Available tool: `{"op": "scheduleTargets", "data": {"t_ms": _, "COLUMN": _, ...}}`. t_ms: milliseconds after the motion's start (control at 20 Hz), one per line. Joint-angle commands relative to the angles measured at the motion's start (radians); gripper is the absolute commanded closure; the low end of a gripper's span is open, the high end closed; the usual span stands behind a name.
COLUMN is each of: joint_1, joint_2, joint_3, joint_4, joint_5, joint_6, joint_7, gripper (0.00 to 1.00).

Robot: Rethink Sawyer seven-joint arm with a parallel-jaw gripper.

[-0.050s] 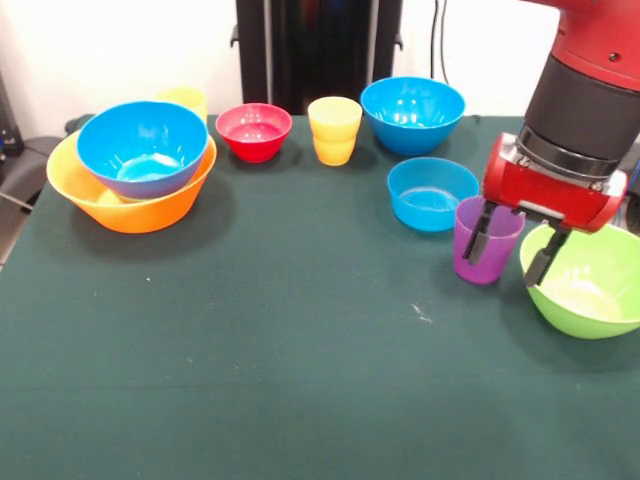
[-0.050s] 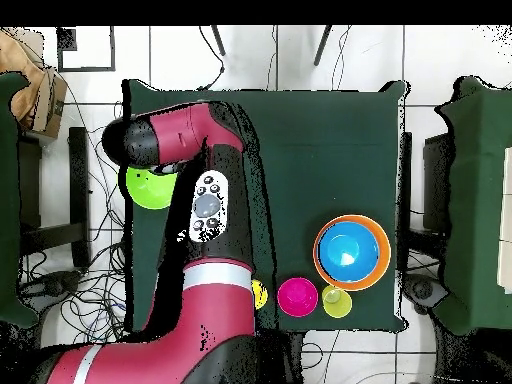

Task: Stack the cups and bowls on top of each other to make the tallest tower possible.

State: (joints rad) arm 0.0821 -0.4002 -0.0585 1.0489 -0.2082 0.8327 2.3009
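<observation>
Purple cup (image 1: 486, 241) stands on the green bench (image 1: 280, 340) between a shallow blue bowl (image 1: 431, 193) and a lime bowl (image 1: 588, 280). The claw (image 1: 510, 248) hangs open and empty beside it; centre both fingers around the rim before closing.

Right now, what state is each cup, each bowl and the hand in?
orange bowl: upright, holds a bowl
blue bowl inside it: nested, tilted
red bowl: upright, empty
yellow cup: upright, loose
far blue bowl: upright, empty
shallow blue bowl: upright, empty
purple cup: upright, not gripped
green bowl: upright, empty
hand: open, low over purple cup and green bowl
</observation>
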Motion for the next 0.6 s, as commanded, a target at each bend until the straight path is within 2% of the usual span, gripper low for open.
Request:
{"op": "scheduleTargets", "data": {"t_ms": 50, "joint_1": 0.015, "joint_2": 0.012, "joint_3": 0.030, "joint_4": -0.033, "joint_5": 0.034, "joint_6": 0.069, "joint_7": 0.118, "gripper": 0.00}}
{"op": "scheduleTargets", "data": {"t_ms": 300, "joint_1": 0.033, "joint_2": 0.006, "joint_3": 0.007, "joint_4": 0.005, "joint_5": 0.020, "joint_6": 0.041, "joint_7": 0.080, "gripper": 0.00}}
{"op": "scheduleTargets", "data": {"t_ms": 450, "joint_1": 0.038, "joint_2": -0.002, "joint_3": 0.014, "joint_4": 0.014, "joint_5": -0.004, "joint_6": 0.060, "joint_7": -0.005, "gripper": 0.00}}
{"op": "scheduleTargets", "data": {"t_ms": 500, "joint_1": 0.040, "joint_2": -0.007, "joint_3": 0.025, "joint_4": 0.025, "joint_5": -0.025, "joint_6": 0.056, "joint_7": -0.068, "gripper": 0.00}}
{"op": "scheduleTargets", "data": {"t_ms": 600, "joint_1": 0.041, "joint_2": -0.013, "joint_3": 0.038, "joint_4": 0.046, "joint_5": -0.041, "joint_6": 0.038, "joint_7": -0.122, "gripper": 0.00}}
